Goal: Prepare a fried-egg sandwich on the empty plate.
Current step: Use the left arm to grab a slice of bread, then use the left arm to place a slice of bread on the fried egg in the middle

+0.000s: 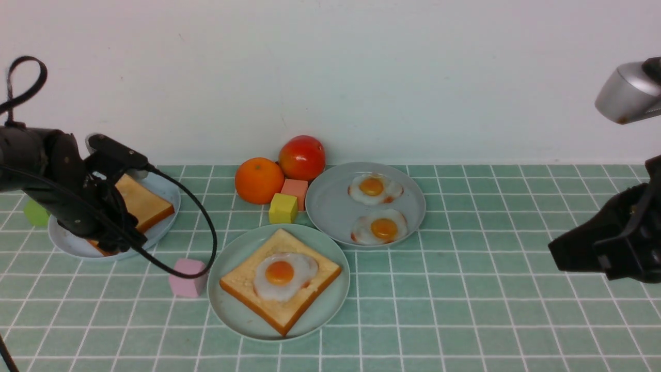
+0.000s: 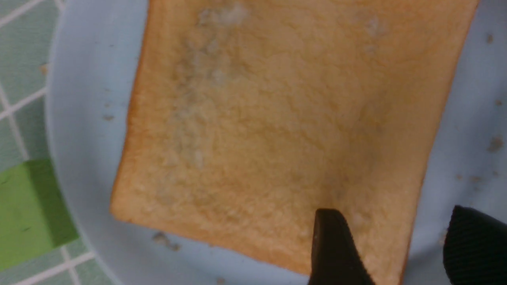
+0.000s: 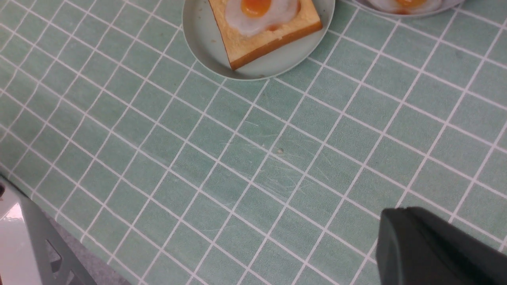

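The mint-green plate (image 1: 227, 305) lies at the front centre. It holds one toast slice (image 1: 242, 281) with a fried egg (image 1: 281, 274) on top, also in the right wrist view (image 3: 269, 39). A second toast slice (image 1: 144, 204) lies on the pale blue plate (image 1: 165, 191) at the left. My left gripper (image 1: 120, 238) is open just above that slice's near edge. In the left wrist view one finger (image 2: 332, 245) is over the toast (image 2: 277, 118) and the other is over the blue plate (image 2: 87, 118). My right gripper (image 1: 555, 253) is shut and empty at the far right, above the tiles.
A grey plate (image 1: 330, 206) behind the mint one holds two fried eggs (image 1: 373, 188) (image 1: 382, 228). An orange (image 1: 259, 180), a red fruit (image 1: 302, 157), a yellow cube (image 1: 283, 208) and a salmon cube (image 1: 295, 188) stand at the back. A pink cube (image 1: 187, 277) and a green cube (image 1: 36, 213) flank the blue plate.
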Controlling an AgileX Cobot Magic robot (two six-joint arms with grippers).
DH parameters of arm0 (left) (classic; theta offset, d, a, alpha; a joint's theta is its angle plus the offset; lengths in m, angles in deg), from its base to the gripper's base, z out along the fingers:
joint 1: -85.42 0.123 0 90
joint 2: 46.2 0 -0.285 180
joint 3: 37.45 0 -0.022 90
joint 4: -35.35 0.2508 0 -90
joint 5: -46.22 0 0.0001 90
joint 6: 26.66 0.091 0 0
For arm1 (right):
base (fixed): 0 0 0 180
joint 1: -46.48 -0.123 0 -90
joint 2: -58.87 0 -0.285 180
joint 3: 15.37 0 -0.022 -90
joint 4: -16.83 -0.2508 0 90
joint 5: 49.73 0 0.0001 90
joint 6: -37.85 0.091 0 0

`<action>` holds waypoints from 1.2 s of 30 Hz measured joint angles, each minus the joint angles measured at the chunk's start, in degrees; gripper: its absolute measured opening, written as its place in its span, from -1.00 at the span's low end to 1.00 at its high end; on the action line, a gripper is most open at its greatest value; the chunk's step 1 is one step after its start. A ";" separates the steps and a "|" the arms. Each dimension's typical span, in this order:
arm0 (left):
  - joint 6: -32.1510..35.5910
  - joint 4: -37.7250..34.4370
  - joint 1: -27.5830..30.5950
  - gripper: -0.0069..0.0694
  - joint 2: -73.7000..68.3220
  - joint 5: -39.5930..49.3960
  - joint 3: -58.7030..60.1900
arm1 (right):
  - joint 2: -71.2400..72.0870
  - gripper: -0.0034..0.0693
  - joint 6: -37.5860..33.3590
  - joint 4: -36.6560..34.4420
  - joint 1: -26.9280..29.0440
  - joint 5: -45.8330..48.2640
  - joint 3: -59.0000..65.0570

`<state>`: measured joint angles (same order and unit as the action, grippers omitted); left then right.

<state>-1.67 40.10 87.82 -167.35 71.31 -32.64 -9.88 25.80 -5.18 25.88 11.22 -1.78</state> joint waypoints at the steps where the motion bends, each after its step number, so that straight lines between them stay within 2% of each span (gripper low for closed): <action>1: 0.05 0.12 0.00 0.19 -0.66 -0.50 -0.14 | 0.00 -0.87 0.00 -0.08 0.00 0.00 0.00; 4: 0.05 0.27 0.00 0.17 -1.27 -1.01 -0.37 | 0.00 -0.87 0.00 -0.10 0.00 0.00 0.00; 6: 0.07 0.55 0.00 0.07 -1.49 -1.01 -0.64 | 0.00 -0.87 0.00 -0.24 0.00 0.00 0.00; 10: 0.23 1.22 0.00 -0.35 -1.54 -0.51 -0.75 | 0.00 -0.86 0.00 -0.69 0.00 0.07 0.00; 11: 0.30 1.22 0.00 -0.37 -1.49 -0.48 -0.75 | 0.00 -0.86 0.00 -0.77 0.00 0.07 0.00; 12: 0.42 1.57 0.00 -0.50 -1.25 -0.11 -0.75 | 0.00 -0.86 0.00 -1.02 0.00 0.11 0.00; 15: 0.42 1.63 -0.06 -0.67 0.00 1.21 -0.70 | 0.00 -0.86 0.00 -1.39 0.00 0.39 0.00; 18: 0.42 1.63 -0.39 -0.72 2.20 3.32 -0.34 | 0.00 -0.86 -0.27 -1.47 0.00 0.43 0.00; 22: -1.93 1.98 -3.65 -0.72 9.81 6.38 -0.11 | 0.00 -0.86 -1.24 -1.59 0.00 0.43 0.00; 26: -12.75 2.23 -10.84 -0.72 17.06 11.93 0.02 | 0.00 -0.85 -1.29 -1.59 0.00 0.38 0.00; 30: -24.99 5.21 -22.62 -0.72 21.55 17.96 3.30 | 0.00 -0.85 -1.29 -1.54 0.00 0.32 0.00; 31: -25.86 5.38 -23.94 -0.72 21.72 18.38 3.50 | 0.00 -0.85 -1.29 -1.54 0.00 0.32 0.00; 34: -35.62 9.56 -34.24 -0.72 21.20 19.31 6.71 | 0.00 -0.85 -1.29 -1.59 0.00 0.32 0.00; 35: -36.55 9.87 -35.24 -0.72 21.10 19.19 6.84 | 0.00 -0.85 -1.29 -1.59 0.00 0.32 0.00; 36: -39.89 12.88 -38.68 -0.72 19.90 18.10 7.11 | 0.00 -0.85 -1.29 -1.59 0.00 0.32 0.00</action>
<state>-41.55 52.98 49.14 -147.44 89.41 -25.53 -9.88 24.52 -6.77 25.88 11.54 -1.78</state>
